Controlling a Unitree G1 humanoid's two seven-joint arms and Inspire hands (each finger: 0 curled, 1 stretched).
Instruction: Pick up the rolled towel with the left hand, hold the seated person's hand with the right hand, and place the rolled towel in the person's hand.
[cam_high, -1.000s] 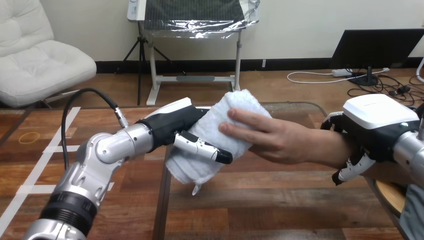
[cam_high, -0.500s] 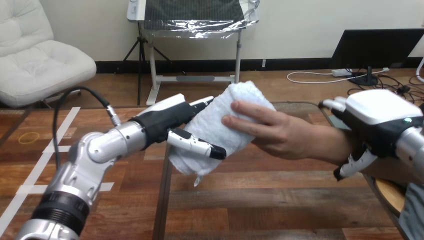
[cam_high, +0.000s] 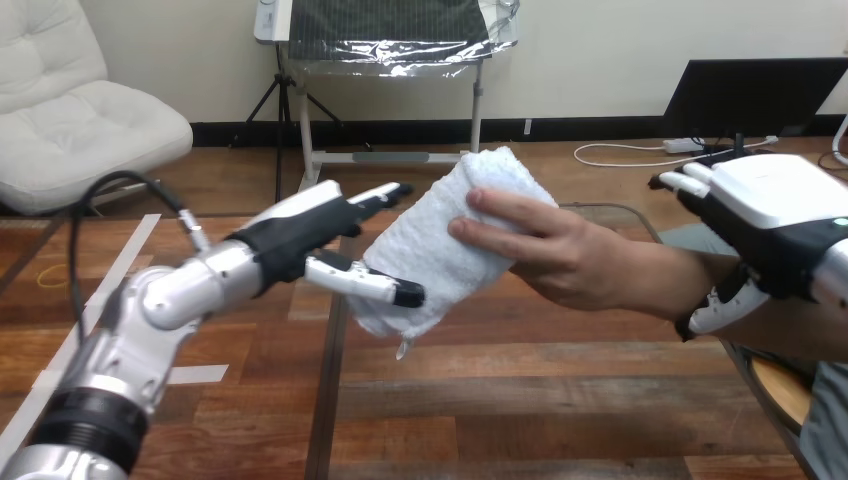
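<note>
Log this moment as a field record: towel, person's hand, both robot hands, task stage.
rolled towel: in the air, tilted, gripped by the person's hand
person's hand: fingers wrapped over the towel's right side
left hand: open, fingers straight, thumb across the towel's lower front
right hand: open, fingers straight, over the person's forearm
stage: towel is in the person's hand

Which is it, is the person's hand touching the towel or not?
Touching. The head view shows the person's hand wrapped over the rolled towel.
</note>
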